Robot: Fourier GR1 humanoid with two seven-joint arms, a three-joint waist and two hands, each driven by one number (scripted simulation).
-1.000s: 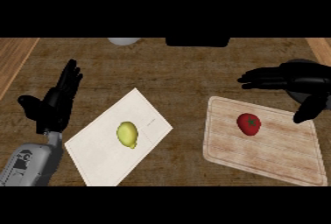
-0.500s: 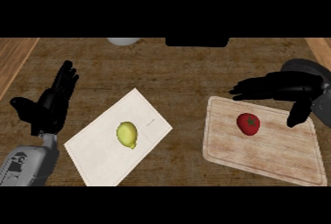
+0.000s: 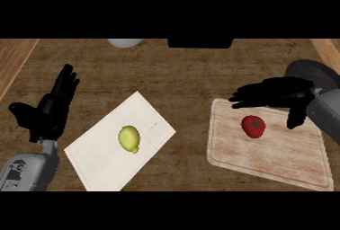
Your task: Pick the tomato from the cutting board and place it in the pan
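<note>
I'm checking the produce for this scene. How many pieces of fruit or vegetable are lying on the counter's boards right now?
2. A round red tomato lies on the light wooden cutting board at the right, and a yellow lemon lies on the pale white board at the left. Nothing seems hidden.

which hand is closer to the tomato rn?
Right. The right hand hovers open just above and behind the tomato on the cutting board. The left hand rests open far across the counter, near the left edge.

Dark wood counter [image 3: 192,72] (lighter strips at sides).
</note>
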